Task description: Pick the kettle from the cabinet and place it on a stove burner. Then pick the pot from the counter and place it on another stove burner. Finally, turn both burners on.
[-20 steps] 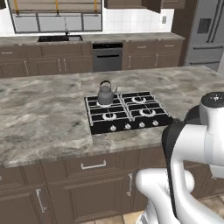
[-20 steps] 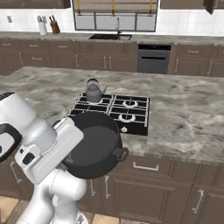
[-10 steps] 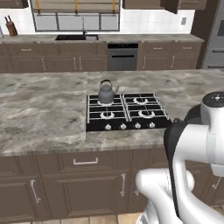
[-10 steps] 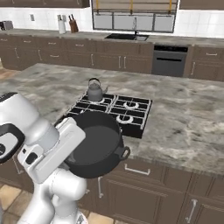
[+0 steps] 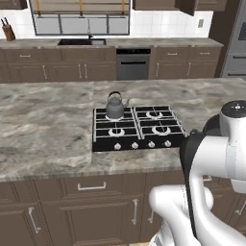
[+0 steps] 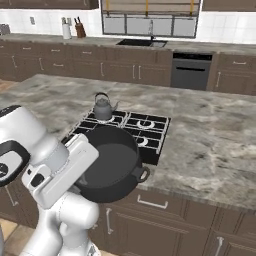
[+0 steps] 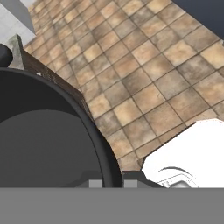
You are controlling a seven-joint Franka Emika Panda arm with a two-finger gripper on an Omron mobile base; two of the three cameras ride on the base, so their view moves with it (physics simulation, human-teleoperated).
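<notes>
Counter (image 5: pixel 48 129): kettle (image 5: pixel 115 106) on rear-left burner; gripper (image 7: pixel 107 181) clamped on empty pot (image 6: pixel 107 162) rim

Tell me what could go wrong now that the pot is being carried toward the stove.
The pot hangs by its rim from the shut gripper, off the counter's edge above the floor: a slip would drop it. It is wide, and the kettle already sits on the back-left burner, so setting down beside it could knock it.
</notes>
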